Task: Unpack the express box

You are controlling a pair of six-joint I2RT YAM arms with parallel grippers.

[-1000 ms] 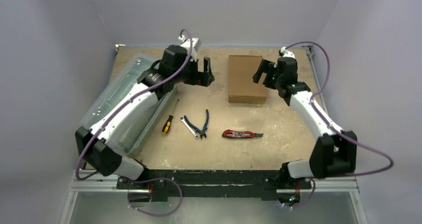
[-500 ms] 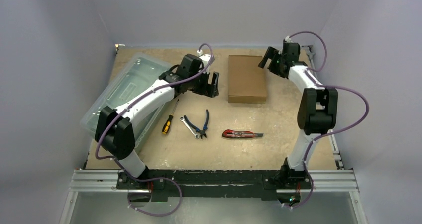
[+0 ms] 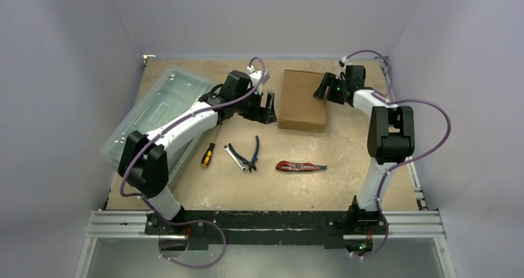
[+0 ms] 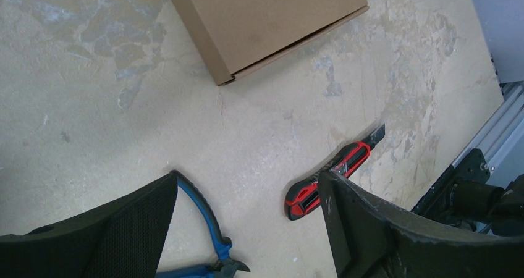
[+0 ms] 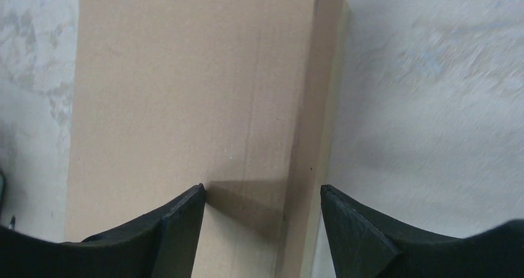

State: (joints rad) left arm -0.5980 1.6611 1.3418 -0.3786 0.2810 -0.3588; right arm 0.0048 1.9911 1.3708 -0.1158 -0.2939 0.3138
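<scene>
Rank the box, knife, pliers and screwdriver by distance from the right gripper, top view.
1. Box, under the right gripper.
2. Knife, near centre.
3. Pliers, left of the knife.
4. Screwdriver, farthest left.

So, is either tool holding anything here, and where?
The right tool holds the box by its edge; the left tool is open, close to the express box.

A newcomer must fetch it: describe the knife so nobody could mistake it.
Find the brown cardboard box at the far middle of the table. Toward the table's near edge, right of the blue pliers, lies the knife. It alone is red and black.
</scene>
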